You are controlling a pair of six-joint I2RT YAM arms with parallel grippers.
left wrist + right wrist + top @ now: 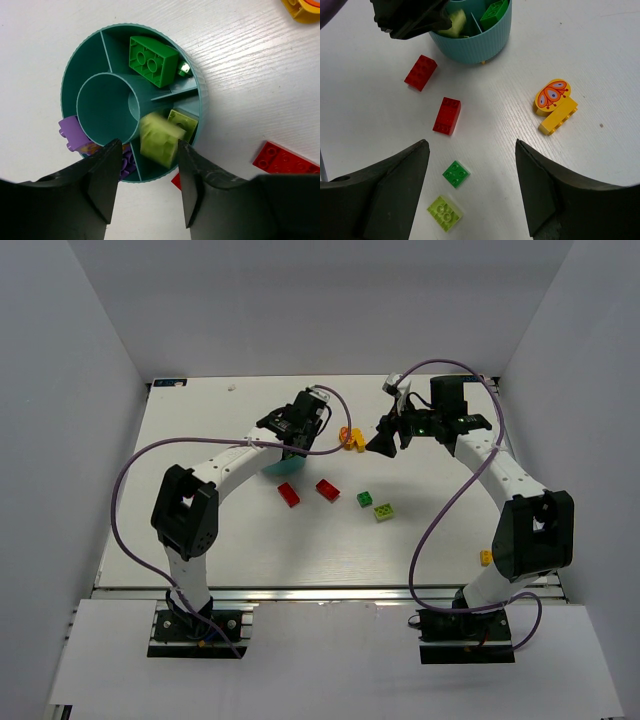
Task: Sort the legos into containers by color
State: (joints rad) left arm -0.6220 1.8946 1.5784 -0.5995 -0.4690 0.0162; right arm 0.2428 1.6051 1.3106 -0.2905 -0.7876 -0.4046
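The teal bowl [202,100] lies right below my left gripper [148,167], whose jaws stand apart with nothing pinched between them. A blurred lime brick [161,140] shows just past the fingertips, in the compartment at about 5 o'clock from the central ring [100,107], and as far as I can tell it touches neither finger. A second lime brick [184,124] rests beside it at 4 o'clock, a dark green brick [152,60] fills the compartment at 12 to 1 o'clock, and purple bricks [74,134] show at 8 o'clock, partly behind my finger. On the table [200,540], seen from my right wrist, a red brick [420,72] lies near the bowl at its 7 o'clock, and another red brick [447,116] lies apart from it. Farther out are a small green brick [456,174] and a loose lime brick [444,213]. An orange butterfly piece [553,95] touches a yellow brick [558,116] at the bowl's 4 o'clock. My right gripper [472,185] hangs over these loose bricks, jaws wide and empty. In the top view a small orange brick [486,557] lies beside the right arm.
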